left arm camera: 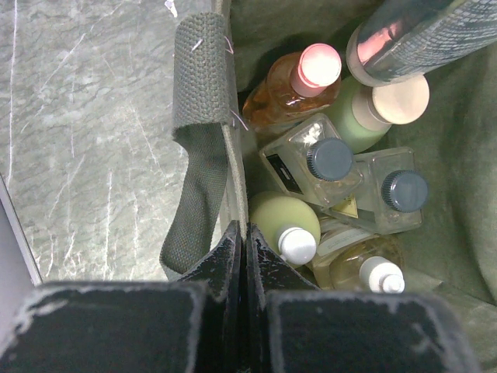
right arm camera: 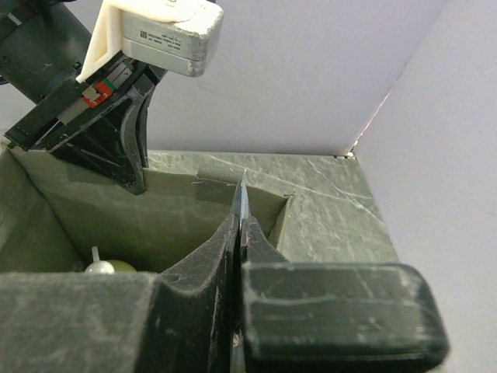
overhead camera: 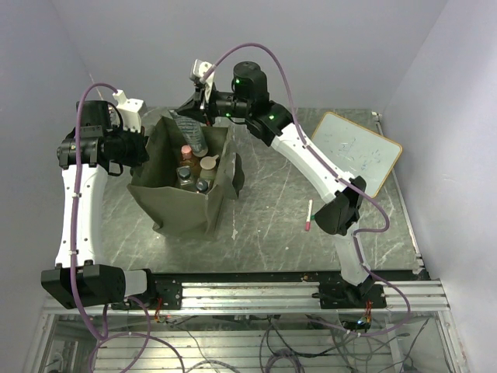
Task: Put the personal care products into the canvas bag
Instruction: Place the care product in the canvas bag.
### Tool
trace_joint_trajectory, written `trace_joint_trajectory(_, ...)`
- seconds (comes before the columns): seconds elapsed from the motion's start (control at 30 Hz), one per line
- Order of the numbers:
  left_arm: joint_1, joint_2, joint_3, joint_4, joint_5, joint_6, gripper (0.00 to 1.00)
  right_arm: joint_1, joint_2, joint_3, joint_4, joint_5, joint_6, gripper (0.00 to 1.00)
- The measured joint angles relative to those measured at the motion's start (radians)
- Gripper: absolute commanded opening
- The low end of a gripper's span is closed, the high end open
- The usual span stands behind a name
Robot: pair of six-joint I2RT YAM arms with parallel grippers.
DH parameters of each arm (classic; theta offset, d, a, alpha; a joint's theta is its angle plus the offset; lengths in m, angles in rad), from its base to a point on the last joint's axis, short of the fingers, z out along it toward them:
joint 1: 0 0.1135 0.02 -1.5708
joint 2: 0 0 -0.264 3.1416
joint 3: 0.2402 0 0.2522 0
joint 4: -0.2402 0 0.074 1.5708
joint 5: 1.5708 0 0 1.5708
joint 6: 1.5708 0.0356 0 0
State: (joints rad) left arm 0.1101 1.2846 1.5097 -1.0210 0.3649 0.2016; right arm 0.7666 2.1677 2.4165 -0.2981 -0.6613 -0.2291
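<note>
The olive canvas bag (overhead camera: 175,208) stands open at the table's left. My left gripper (overhead camera: 144,151) (left arm camera: 245,233) is shut on its left rim (left arm camera: 231,167), beside a strap handle (left arm camera: 200,85). Several personal care products stand inside: an orange bottle (left arm camera: 289,87), a pale green one with a beige cap (left arm camera: 365,116), two clear ones with dark caps (left arm camera: 330,159), a yellow-green one (left arm camera: 283,217) and an amber one (left arm camera: 365,268). My right gripper (overhead camera: 200,109) (right arm camera: 242,225) is shut on the flat end of a tube (right arm camera: 242,194) (overhead camera: 191,132) (left arm camera: 419,31), which hangs slanted over the bag's mouth.
A wood-framed whiteboard (overhead camera: 357,151) lies at the back right. A red marker pen (overhead camera: 309,215) lies beside the right arm's elbow. The far wall stands close behind the bag.
</note>
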Motion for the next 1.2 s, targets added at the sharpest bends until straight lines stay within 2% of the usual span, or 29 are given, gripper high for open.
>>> trace_joint_trajectory(0.4, 0.000, 0.000, 0.000, -0.002, 0.002, 0.030, 0.07, -0.026, 0.000, -0.009, -0.003, -0.002, -0.001, 0.00)
trace_joint_trajectory(0.9, 0.000, 0.000, 0.000, -0.013, 0.014, 0.087, 0.07, -0.067, -0.002, -0.185, 0.107, -0.138, 0.000, 0.00)
trace_joint_trajectory(1.2, 0.000, 0.001, 0.000, -0.015, 0.023, 0.095, 0.07, -0.067, -0.001, -0.149, 0.138, -0.165, 0.014, 0.00)
